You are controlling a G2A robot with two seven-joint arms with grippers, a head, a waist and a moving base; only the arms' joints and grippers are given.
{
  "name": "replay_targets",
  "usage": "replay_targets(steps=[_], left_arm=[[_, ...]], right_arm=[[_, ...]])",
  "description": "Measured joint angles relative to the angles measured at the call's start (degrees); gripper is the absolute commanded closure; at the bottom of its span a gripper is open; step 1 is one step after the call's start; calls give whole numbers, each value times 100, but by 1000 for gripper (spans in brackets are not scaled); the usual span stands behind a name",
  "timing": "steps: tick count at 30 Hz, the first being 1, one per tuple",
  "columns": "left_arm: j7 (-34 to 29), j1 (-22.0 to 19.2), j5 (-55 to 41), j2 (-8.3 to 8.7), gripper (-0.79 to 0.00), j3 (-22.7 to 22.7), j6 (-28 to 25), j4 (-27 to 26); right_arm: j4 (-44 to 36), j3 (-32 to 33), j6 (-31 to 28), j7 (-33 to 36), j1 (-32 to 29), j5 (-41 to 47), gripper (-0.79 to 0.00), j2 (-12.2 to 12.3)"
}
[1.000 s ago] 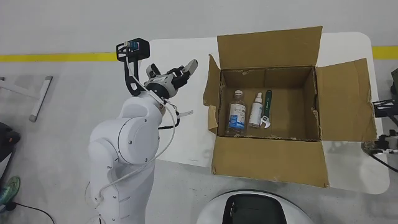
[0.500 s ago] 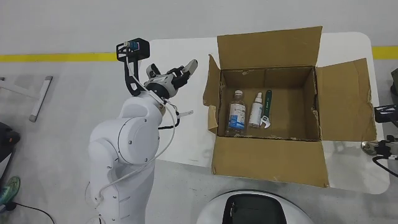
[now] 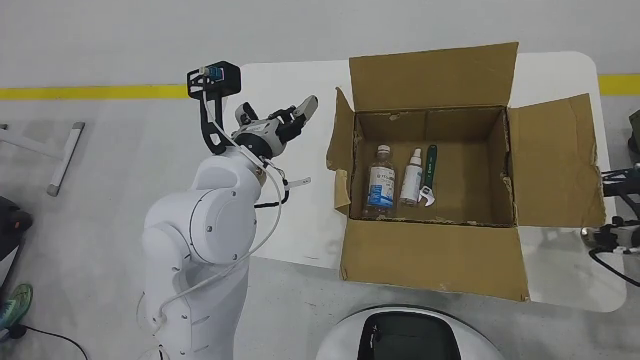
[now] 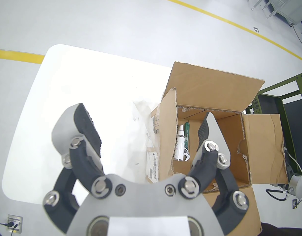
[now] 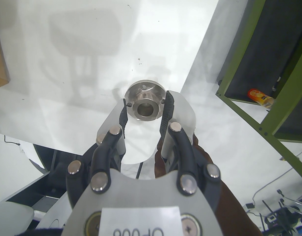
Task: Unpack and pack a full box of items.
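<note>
An open cardboard box (image 3: 430,250) stands on the white table (image 3: 290,210). Inside it lie a clear bottle (image 3: 380,180), a white spray bottle (image 3: 411,177) and a green-handled wrench (image 3: 430,172). My left gripper (image 3: 297,115) hangs open over the table just left of the box, with nothing between its fingers. From the left wrist, that left gripper (image 4: 143,114) faces the box (image 4: 214,92) and the wrench (image 4: 186,138). My right gripper (image 5: 145,110) is part open around a round metal flange (image 5: 144,92) that stands on the table near its right edge, right of the box.
The box flaps (image 3: 555,160) spread outward on all sides. A green metal frame (image 5: 241,57) with an orange can (image 5: 260,96) stands on the floor beyond the table's right edge. Bare table (image 4: 92,82) lies left of the box.
The right arm at the table's right edge shifted slightly and came back. The left arm and the box contents have not moved.
</note>
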Motion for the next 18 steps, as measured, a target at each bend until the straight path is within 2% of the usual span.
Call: replay_targets(steps=[6,11,12,15,18], left_arm=[[0,0,0,0,-785,0,0,0],[0,0,0,0,-785,0,0,0],[0,0,0,0,-785,0,0,0],[0,0,0,0,-785,0,0,0],[0,0,0,0,-785,0,0,0]], right_arm=[[152,-108,9,-2,125,-74,-323,22],[264,-215,2,-34,205,-94,-274,36],[285,-231,-1,-39,220,-97,-231,39],[324,-265,-9,-33,257,-99,-172,48],[365,-288,-14,-43,276,-98,-22,55]])
